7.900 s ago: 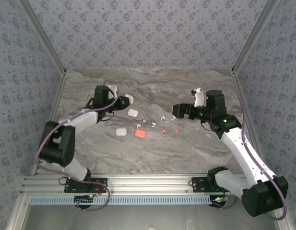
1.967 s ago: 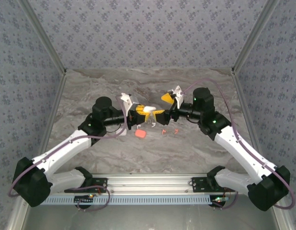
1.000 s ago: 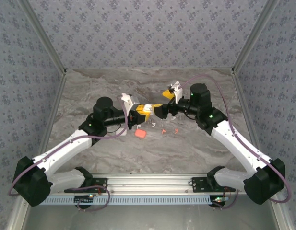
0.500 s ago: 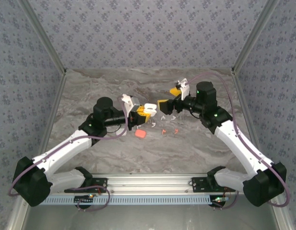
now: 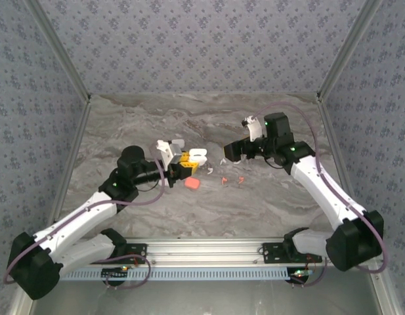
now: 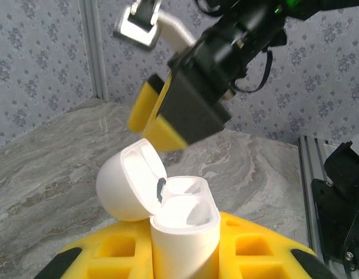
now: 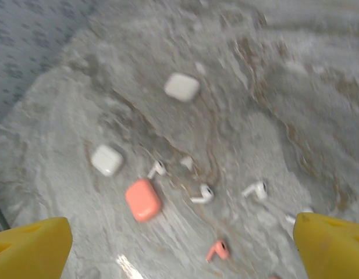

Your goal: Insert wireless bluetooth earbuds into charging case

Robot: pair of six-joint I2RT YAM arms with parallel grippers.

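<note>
From above, we saw a grey marble-patterned table [image 5: 268,203] with two robot arms reaching in from the near edge. The left gripper [image 5: 186,159] had its yellow fingers [image 6: 98,258] drawn in narrow and clamped on the lower body of an open white charging case [image 6: 185,229]. In the left wrist view the case stood upright with its hinged lid tipped back to the left and its two wells facing up. The right gripper [image 5: 230,152] hung just beyond that case, apart from it. Its yellow fingertips [image 7: 31,241] were spread wide at the two bottom corners of the right wrist view, with nothing between them. The wireless earbuds all lay loose on the table, between the two grippers and slightly nearer the arm bases. Several white earbuds [image 7: 201,193] were scattered in a rough row, and two coral earbuds [image 5: 223,179] sat just beside each other on the near side. A closed coral case [image 7: 143,199] rested on the table to the left of the earbuds, close to one white earbud. The right wrist view also showed two closed white cases [image 7: 106,160], one near the coral case and one farther back. That view was blurred, so we could not tell which way each earbud pointed.
</note>
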